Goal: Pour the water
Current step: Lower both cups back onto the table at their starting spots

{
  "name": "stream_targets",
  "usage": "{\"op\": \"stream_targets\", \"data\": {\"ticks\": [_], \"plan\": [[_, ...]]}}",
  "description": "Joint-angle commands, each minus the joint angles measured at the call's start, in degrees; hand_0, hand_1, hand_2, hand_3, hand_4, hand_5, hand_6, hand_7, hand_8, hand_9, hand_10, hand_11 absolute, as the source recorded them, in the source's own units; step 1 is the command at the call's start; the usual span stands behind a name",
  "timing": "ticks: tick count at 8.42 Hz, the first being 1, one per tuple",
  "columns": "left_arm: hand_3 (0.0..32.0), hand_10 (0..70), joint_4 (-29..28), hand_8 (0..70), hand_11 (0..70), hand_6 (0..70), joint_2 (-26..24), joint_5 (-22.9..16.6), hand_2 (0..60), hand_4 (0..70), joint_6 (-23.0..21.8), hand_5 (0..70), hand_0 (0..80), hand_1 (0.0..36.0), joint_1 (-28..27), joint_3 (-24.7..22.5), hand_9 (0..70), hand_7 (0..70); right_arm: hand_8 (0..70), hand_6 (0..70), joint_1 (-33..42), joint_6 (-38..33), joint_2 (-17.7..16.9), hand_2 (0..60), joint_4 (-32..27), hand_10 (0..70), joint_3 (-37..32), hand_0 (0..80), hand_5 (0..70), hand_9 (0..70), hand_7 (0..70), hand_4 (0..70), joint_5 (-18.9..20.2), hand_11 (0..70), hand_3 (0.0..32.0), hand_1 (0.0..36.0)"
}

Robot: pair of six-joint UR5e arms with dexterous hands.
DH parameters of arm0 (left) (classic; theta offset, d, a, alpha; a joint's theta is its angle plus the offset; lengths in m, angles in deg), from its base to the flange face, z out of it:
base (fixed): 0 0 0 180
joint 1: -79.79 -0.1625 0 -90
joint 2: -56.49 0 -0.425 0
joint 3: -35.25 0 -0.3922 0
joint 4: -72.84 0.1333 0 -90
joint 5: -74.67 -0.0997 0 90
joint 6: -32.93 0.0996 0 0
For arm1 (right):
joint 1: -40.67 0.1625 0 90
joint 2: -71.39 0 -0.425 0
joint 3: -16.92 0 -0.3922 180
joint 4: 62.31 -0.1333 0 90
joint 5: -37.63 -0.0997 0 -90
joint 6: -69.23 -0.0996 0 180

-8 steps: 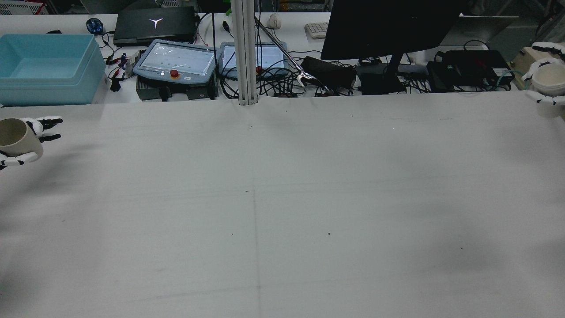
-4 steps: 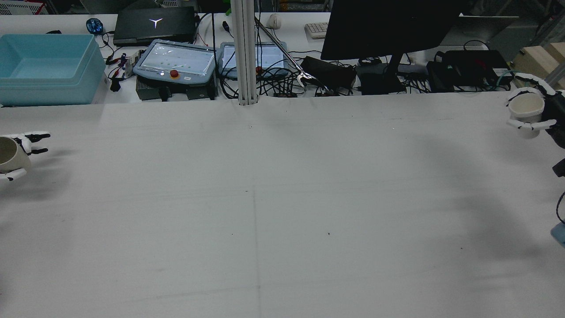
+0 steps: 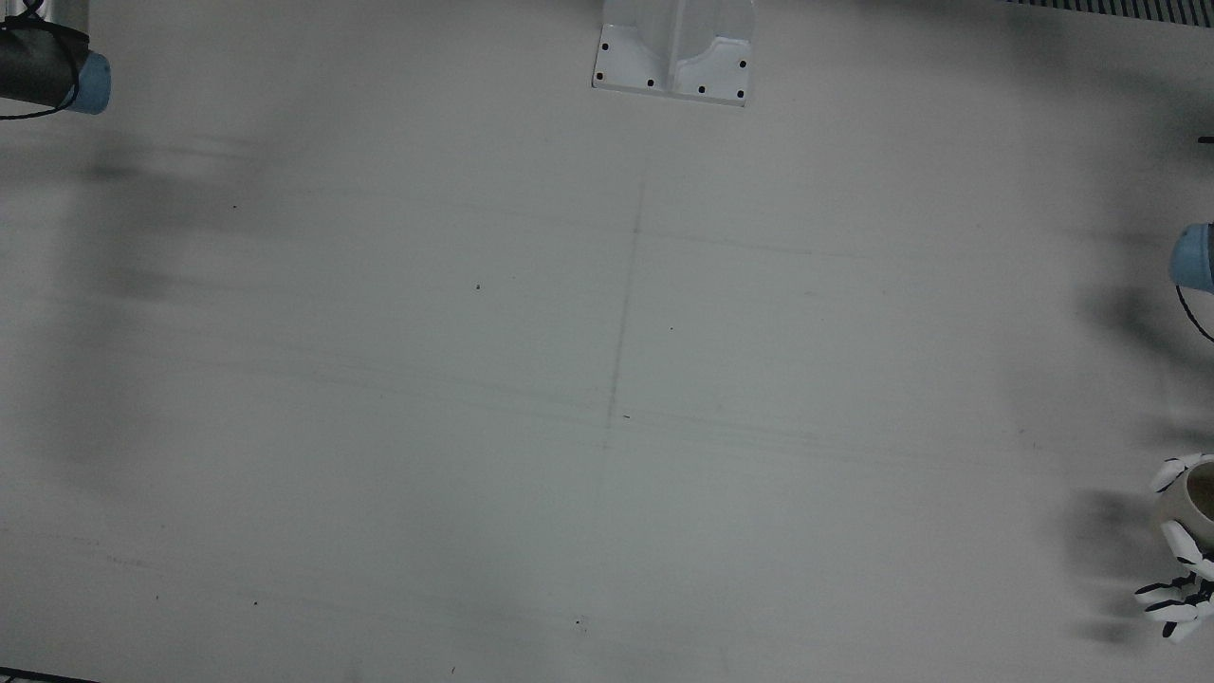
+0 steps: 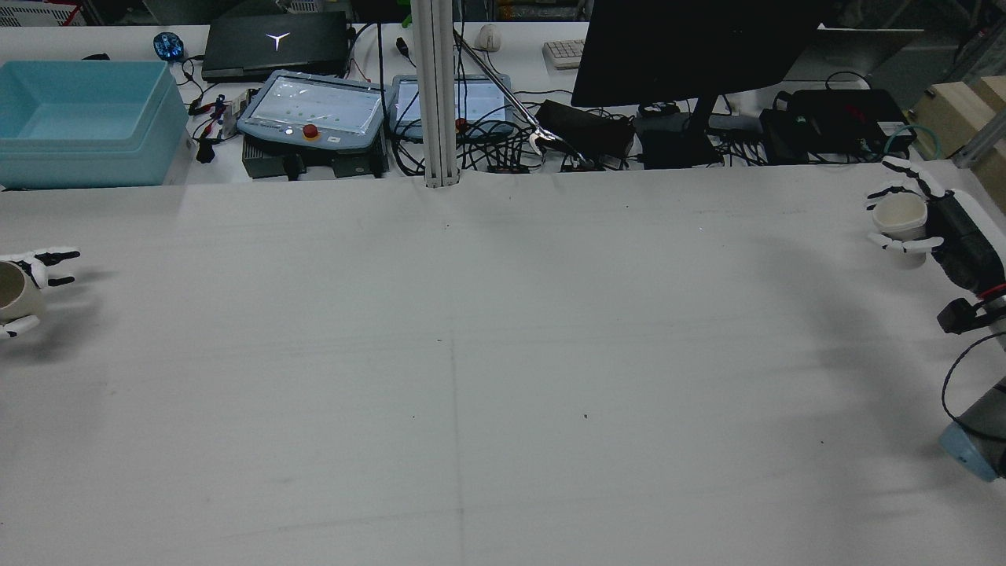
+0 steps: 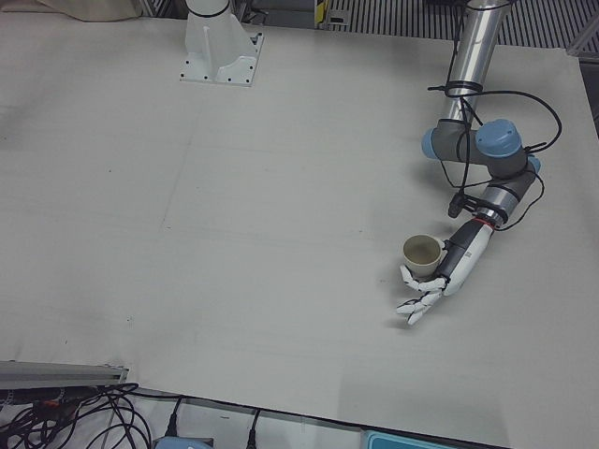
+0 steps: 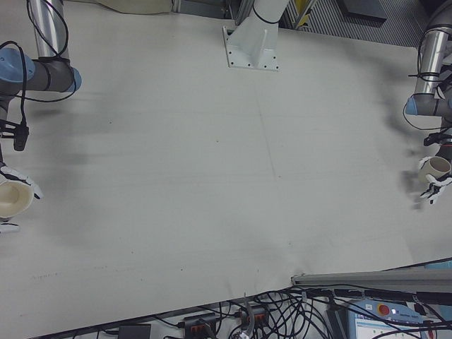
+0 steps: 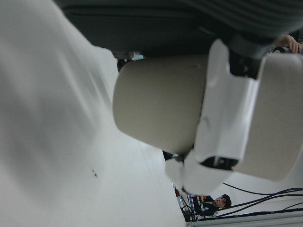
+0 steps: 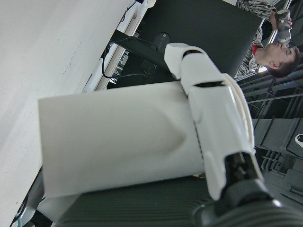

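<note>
My left hand is shut on a beige cup, which stays upright with its mouth up, low over the table. The rear view shows that cup cut by the left edge, with fingers splayed beyond it. The left hand view is filled by the beige cup and a white finger across it. My right hand is shut on a white cup, upright near the table's far right. Up close, the right hand view shows this white cup under a finger. Both cups look empty.
The white table stretches bare between the two hands. Behind its far edge stand a blue bin, two teach pendants, a monitor and cables. The white post base sits midway along the near edge. A person stands beyond.
Both hands have come down toward the table with their cups. The right hand moved inward from the right edge; the left hand slid further toward the left edge.
</note>
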Motion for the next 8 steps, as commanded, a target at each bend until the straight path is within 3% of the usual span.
{"op": "stream_targets", "data": {"ticks": [1,2,3,4,5,6,7,8], "plan": [[0.0,10.8,0.7,7.2,17.5,14.3,0.0,0.5,44.3,63.9,0.6,70.0,69.7,32.3,-0.5,0.0,6.8,17.5,25.0,25.4,-0.6,-3.0,-0.6,10.4,-1.3,32.8,0.0,80.0,19.9,28.6,30.1,0.0,-1.0,50.1,12.0,33.8],[0.0,8.4,0.6,6.4,13.3,12.6,0.1,0.5,21.8,54.0,1.6,70.0,57.5,21.0,-0.5,0.1,4.6,16.0,22.7,24.0,-0.7,-2.6,-0.8,7.3,-1.2,30.1,-0.4,80.0,18.9,25.5,28.5,0.0,-0.6,46.4,10.4,32.4],[0.0,6.8,0.6,5.8,10.5,11.1,0.0,0.5,9.6,45.8,1.7,70.0,52.0,13.3,-0.7,0.1,3.3,14.9,11.4,15.7,-0.7,-2.7,-1.1,0.1,-1.2,17.8,-0.3,68.8,13.8,10.8,18.9,0.0,-0.5,28.8,6.4,25.8],[0.0,6.8,0.6,5.8,10.5,11.1,0.1,0.5,9.6,45.8,1.6,70.0,52.0,13.3,-1.8,0.2,3.3,14.9,11.4,15.7,-0.7,-3.0,-1.6,0.1,-1.3,17.8,-0.2,68.8,13.8,10.8,18.9,0.0,-0.6,28.8,6.4,25.8],[0.0,3.8,0.5,5.2,5.3,8.3,0.0,0.7,0.5,37.2,1.6,70.0,45.7,4.1,-3.2,0.4,1.2,12.7,3.8,9.2,-0.5,-3.5,-1.6,0.0,-1.3,9.1,-0.1,59.7,10.0,1.9,10.3,0.0,-0.6,15.7,6.8,20.3],[0.0,3.8,0.5,5.2,5.3,8.3,0.0,1.0,0.5,37.2,1.6,70.0,45.7,4.1,-3.6,0.4,1.2,12.7,3.8,9.2,-0.2,-4.0,-1.6,0.0,-1.3,9.1,0.2,59.7,10.0,1.9,10.3,0.0,-0.5,15.7,6.8,20.3],[0.0,0.0,0.5,5.7,0.0,4.3,0.1,1.4,0.0,31.3,1.6,12.9,25.0,0.0,-3.6,0.3,0.4,9.0,0.0,0.0,-0.1,-4.2,-1.6,0.0,-1.3,0.0,0.2,50.1,4.5,0.0,0.0,0.0,-0.5,0.1,24.2,9.3],[0.0,0.0,0.5,6.1,0.0,0.0,0.1,1.4,0.0,11.1,1.5,0.0,0.0,0.0,-3.6,0.0,0.0,3.3,0.0,0.0,0.0,-4.2,-1.6,0.0,-1.3,0.0,0.3,48.1,3.6,0.0,0.0,0.0,-0.5,0.0,32.0,7.4]]}}
